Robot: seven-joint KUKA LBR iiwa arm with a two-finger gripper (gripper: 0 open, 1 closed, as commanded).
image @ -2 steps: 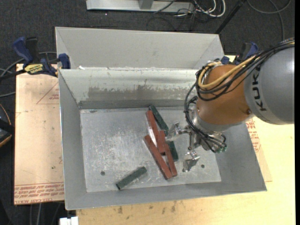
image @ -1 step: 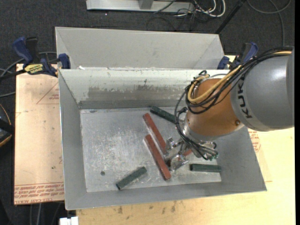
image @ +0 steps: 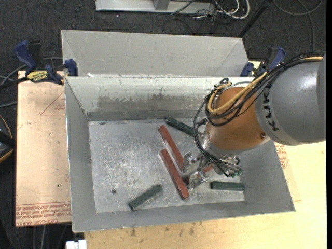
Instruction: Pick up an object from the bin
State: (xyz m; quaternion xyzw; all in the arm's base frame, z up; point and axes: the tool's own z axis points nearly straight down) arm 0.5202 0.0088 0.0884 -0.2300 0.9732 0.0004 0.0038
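Two red-brown bars lie closest to the gripper (image: 194, 174), which sits low over the bin floor beneath the arm's orange cover (image: 236, 126). The lower red-brown bar (image: 175, 175) runs slantwise just beside the gripper, on the side away from the arm, and looks to be touching it or nearly so. The upper red-brown bar (image: 171, 143) lies a little farther off on that same side, slanting the same way, with one end close to the first bar.

How far the gripper is open cannot be told, nor whether it has hold of anything. By position, the lower bar seems the likely thing to pick.

To pick it well, the gripper should close across the bar's narrow width rather than along its length. It should take the bar near the middle so that it does not tip on the lift, and stay off the neighbouring bar so that only one comes up.

On the gripper's other side, toward the arm, a dark green bar (image: 226, 186) lies near. Beyond the gripper, toward the back wall, lies a second dark green bar (image: 180, 125). A third dark green bar (image: 145, 197) lies well apart from the gripper, near the front of the bin (image: 78, 154).
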